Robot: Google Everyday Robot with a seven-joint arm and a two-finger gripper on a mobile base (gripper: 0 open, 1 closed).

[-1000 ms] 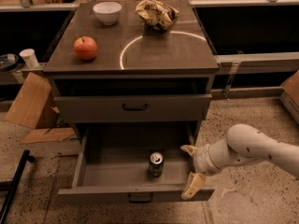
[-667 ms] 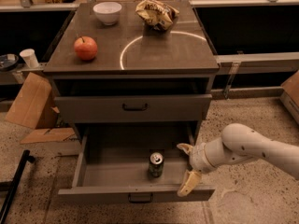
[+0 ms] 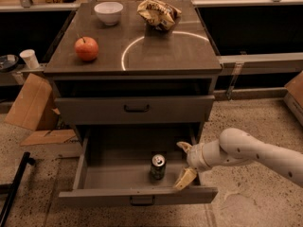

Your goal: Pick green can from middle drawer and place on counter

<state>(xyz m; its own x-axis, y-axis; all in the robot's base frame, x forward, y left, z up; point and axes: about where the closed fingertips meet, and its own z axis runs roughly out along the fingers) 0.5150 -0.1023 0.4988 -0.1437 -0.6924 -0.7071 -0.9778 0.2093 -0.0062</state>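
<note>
tool (image 3: 182, 164) nearer green can (image 3: 158, 167), over middle drawer (image 3: 113, 176), wide open, empty

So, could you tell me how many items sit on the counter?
3: apple front left, white bowl back left, crumpled bag back centre. The open gripper is in the middle drawer, right of the green can.

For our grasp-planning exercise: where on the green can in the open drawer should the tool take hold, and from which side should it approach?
Grip the green can around its curved wall at mid-height, coming in slanting down from the picture's right, where the open tool sits. The can stands upright in the middle drawer, with free floor on either side of it.
</note>
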